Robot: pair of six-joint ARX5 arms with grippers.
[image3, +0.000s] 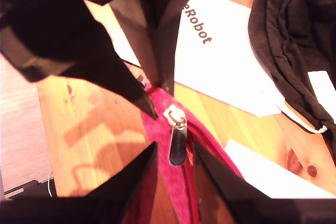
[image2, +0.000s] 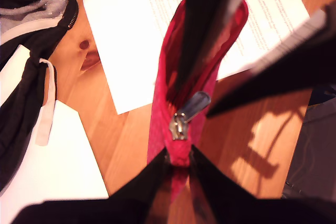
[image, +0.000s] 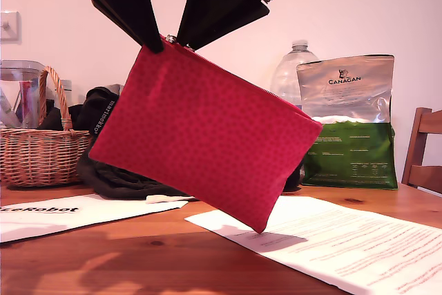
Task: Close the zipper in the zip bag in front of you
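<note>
The red-pink zip bag (image: 207,129) hangs tilted in the air above the wooden table, with its far corner low over a sheet of paper. My first gripper (image: 155,45) (image2: 179,153) is shut on the bag's upper end, just past the zipper. The silver pull tab (image: 171,38) (image2: 190,107) (image3: 177,148) sits right beside that grip. My second gripper (image: 188,45) (image3: 176,150) reaches in from the exterior view's right and stands slightly open, the tab lying between its fingers with a small gap on each side. The zip track (image2: 167,77) runs down the bag's top edge.
A wicker basket (image: 41,150) and black clothing (image: 114,170) lie at the exterior view's left. A water bottle (image: 293,67), a green-and-silver Canagan bag (image: 349,129) and a chair (image: 425,150) stand at its right. Printed sheets (image: 345,240) and a LeRobot sheet (image: 62,215) lie on the table.
</note>
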